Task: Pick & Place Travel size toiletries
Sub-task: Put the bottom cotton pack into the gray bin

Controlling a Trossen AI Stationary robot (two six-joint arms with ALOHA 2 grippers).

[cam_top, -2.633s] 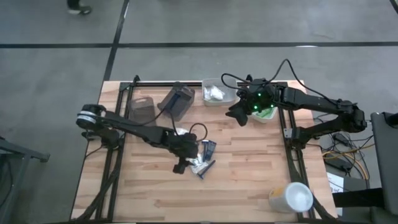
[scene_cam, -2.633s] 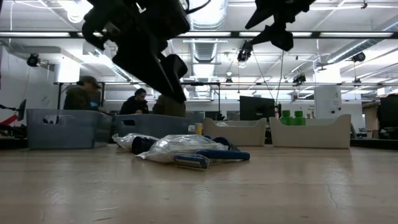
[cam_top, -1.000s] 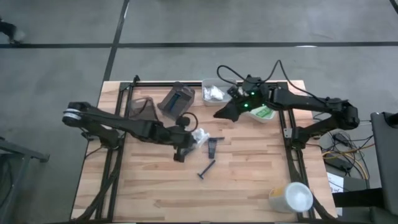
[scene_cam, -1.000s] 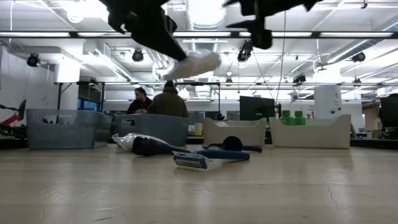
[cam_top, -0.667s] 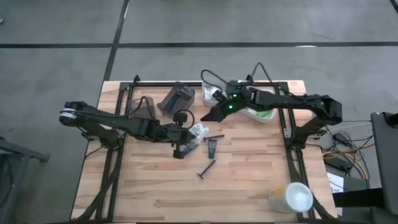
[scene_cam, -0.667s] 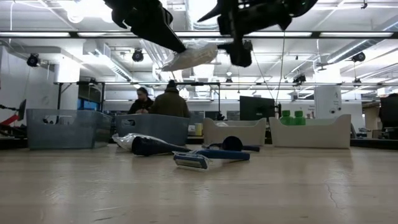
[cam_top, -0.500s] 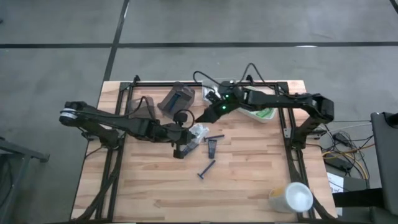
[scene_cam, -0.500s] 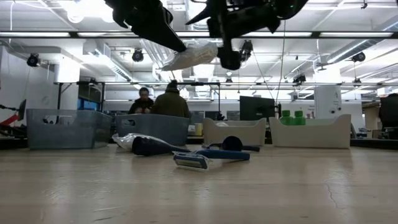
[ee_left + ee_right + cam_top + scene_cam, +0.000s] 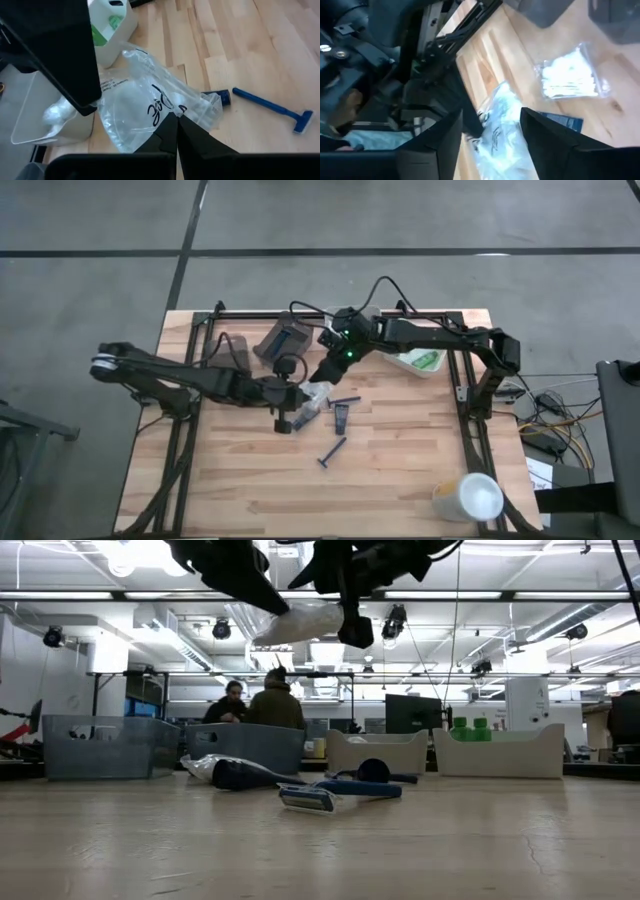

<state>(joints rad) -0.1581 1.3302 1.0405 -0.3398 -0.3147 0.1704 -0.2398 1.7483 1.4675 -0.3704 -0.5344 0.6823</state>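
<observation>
- High view: we see the left gripper [image 9: 297, 408] closed on a clear packet [image 9: 316, 393], mid-table; the right gripper [image 9: 327, 369] is beside it; much bare wood lies toward the white cup [image 9: 467, 497].
- Low view: the packet [image 9: 298, 622] hangs above the table, under it a blue razor [image 9: 309, 799].
- Left wrist view: fingers pinch the packet's edge [image 9: 150, 107].
- Right wrist view: the right fingers [image 9: 551, 137] stand apart around nothing, over the packet [image 9: 501, 131].

**An open-plan robotics lab**

The butcher-block table [image 9: 400, 470] stands on a bare concrete floor [image 9: 90, 300]. In the low view, fluorescent strip lights [image 9: 560, 596] and exposed ducts [image 9: 330, 615] fill the top, with two people [image 9: 255, 705] at benches left of centre and a monitor [image 9: 410, 712] right of centre.
</observation>
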